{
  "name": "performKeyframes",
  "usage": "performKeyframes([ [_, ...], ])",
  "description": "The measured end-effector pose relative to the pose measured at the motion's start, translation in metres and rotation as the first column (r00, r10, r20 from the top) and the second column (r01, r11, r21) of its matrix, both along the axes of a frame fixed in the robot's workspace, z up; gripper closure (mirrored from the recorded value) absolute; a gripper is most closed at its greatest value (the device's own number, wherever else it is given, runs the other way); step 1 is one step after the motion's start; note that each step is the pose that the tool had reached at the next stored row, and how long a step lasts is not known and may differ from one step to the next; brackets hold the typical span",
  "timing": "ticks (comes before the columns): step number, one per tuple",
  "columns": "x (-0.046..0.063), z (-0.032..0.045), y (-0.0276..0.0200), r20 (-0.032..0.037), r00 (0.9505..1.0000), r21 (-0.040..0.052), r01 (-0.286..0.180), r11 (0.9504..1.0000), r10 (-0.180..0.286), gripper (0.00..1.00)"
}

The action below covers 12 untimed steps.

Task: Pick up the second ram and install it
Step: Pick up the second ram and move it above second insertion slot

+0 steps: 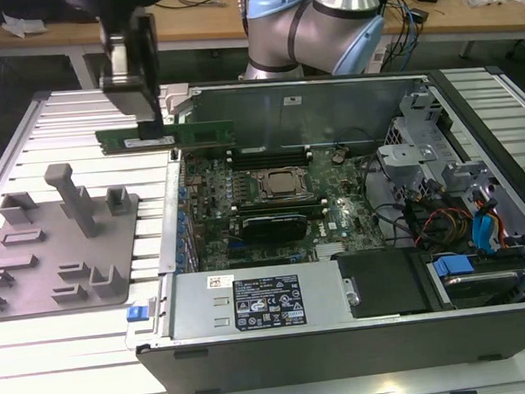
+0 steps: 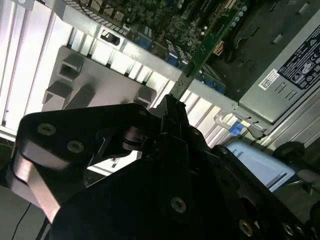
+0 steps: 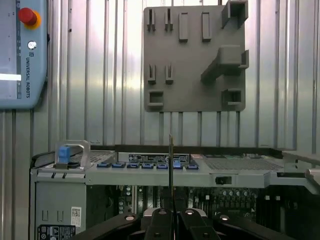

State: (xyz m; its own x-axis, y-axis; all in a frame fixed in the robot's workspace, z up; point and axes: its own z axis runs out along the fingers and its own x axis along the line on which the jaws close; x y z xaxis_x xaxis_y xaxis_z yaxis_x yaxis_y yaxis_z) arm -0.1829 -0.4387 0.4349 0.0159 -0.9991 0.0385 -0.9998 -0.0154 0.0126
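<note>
One memory stick (image 1: 199,132) hangs clamped in the claw (image 1: 152,125), level in the air over the rim of the computer case (image 1: 346,353) at the exterior view's left, its long axis running across that view. The motherboard (image 1: 271,196) lies lower, toward the exterior view's right of it. A free memory slot can be made out beside the processor.

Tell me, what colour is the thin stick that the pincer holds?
The stick is green with a small white label, best seen in the exterior view.
</note>
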Motion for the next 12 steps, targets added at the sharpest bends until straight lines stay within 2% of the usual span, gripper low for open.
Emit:
performKeyframes([
  [3,0.016,-0.0001,0.0,0.0001,1.0,0.0002,0.0,1.0,0.0,0.9],
  [7,0.048,-0.0001,0.0,0.0,1.0,0.0,0.0,1.0,0.0,0.9],
  [10,0.065,-0.0001,0.0,0.0,1.0,0.0,0.0,1.0,0.0,0.9],
  [12,0.084,-0.0001,0.0,0.0,1.0,0.0,0.0,1.0,0.0,0.9],
])
